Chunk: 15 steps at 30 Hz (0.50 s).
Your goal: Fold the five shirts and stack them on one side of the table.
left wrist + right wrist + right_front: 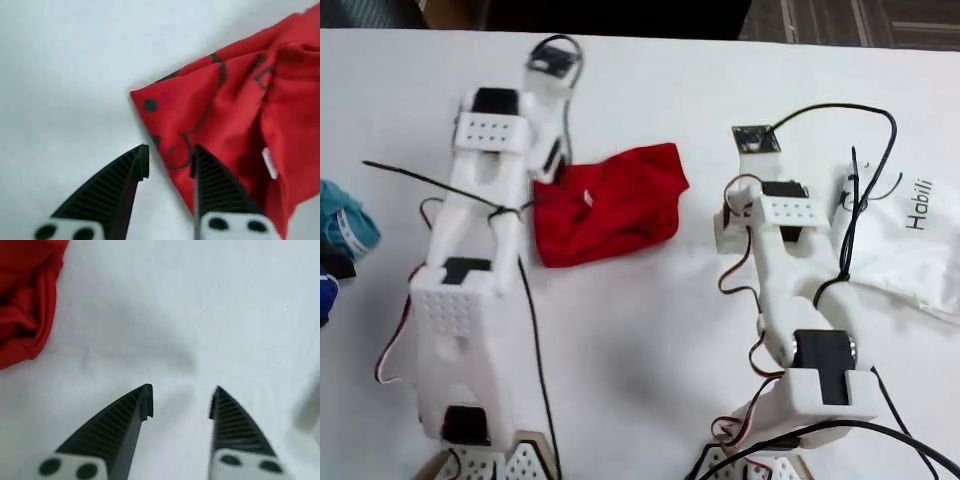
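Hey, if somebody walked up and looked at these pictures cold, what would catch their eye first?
The crumpled red shirt on the white table between the two arms stands out at once. The left gripper is open at its edge, one finger over the cloth; the right gripper is open over bare table. A white shirt lies at the right edge, a teal cloth at the left.

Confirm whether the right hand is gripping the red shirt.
No, the right hand is open over the table, with the red shirt lying apart from it.
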Each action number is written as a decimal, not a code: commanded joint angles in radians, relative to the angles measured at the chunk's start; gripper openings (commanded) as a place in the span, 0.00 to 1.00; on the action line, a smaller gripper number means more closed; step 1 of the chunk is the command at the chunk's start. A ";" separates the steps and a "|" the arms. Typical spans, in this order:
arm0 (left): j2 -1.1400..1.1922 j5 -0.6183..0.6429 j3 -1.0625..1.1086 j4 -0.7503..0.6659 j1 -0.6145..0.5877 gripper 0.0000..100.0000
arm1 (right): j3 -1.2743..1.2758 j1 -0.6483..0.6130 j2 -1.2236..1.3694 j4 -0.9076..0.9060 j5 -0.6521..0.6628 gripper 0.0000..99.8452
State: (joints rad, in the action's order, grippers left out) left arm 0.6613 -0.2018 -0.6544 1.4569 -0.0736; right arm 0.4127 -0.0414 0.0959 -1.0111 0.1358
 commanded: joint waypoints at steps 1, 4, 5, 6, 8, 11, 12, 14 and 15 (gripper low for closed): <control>-0.005 0.092 -0.004 -0.060 -0.049 0.04 | -0.006 -0.004 -0.053 0.025 -0.002 0.04; 0.005 0.100 -0.004 -0.091 -0.043 0.03 | -0.009 -0.010 -0.054 0.047 -0.002 0.02; 0.006 0.100 -0.001 -0.101 -0.041 0.03 | -0.014 -0.012 -0.054 0.056 0.000 0.02; 0.006 0.100 0.005 -0.112 -0.038 0.03 | -0.021 -0.018 -0.059 0.065 0.000 0.02; 0.009 0.100 0.007 -0.121 -0.040 0.03 | -0.069 -0.053 -0.061 0.056 0.017 0.02; 0.029 0.095 0.002 -0.141 -0.040 0.03 | -0.199 -0.137 -0.045 0.015 0.103 0.02; 0.041 0.095 0.001 -0.150 -0.040 0.03 | -0.250 -0.166 -0.033 0.002 0.117 0.02; 0.074 0.100 0.005 -0.173 -0.038 0.03 | -0.388 -0.220 0.012 -0.039 0.127 0.02; 0.095 0.100 0.001 -0.176 -0.038 0.03 | -0.460 -0.237 0.047 -0.059 0.127 0.02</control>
State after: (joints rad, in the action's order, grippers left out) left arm 0.7426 -0.1066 -0.6452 1.3080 -0.1089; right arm 0.1596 -0.2194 0.1066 -1.0234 0.2463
